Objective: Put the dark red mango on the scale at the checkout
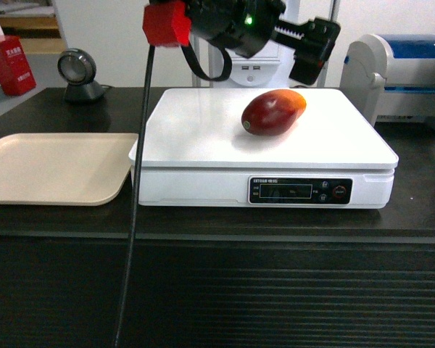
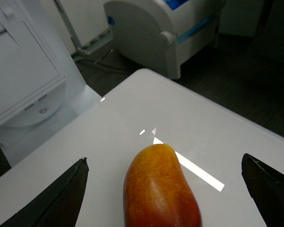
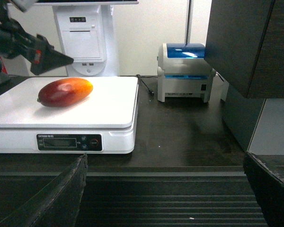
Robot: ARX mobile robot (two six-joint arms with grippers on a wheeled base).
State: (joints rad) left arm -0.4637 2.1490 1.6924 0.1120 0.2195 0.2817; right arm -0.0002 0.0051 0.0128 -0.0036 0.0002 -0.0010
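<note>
Taking the scale (image 1: 264,145) as the landmark and going from left to right: to its left a beige tray (image 1: 54,167) lies flat on the black top of the checkout (image 1: 420,210), almost touching the scale's side, and behind the tray stands a small round scanner (image 1: 80,72). On the scale's white platter, a little right of its middle and toward the back, the dark red mango (image 1: 273,112) lies on its side, the orange end pointing to the back right. The left gripper (image 2: 163,189) hangs just above and behind the fruit, with its fingers wide apart on both sides of the mango and not touching it. To the right of the scale, behind it, stands a white-and-blue printer (image 1: 406,76). The right gripper (image 3: 165,189) waits in front of the counter, low, well apart from the scale, its fingers also spread and holding nothing. I judge the placing is done and the release is finished; the next move only asks the left arm to rise straight and go back without brushing the fruit, which could roll.
</note>
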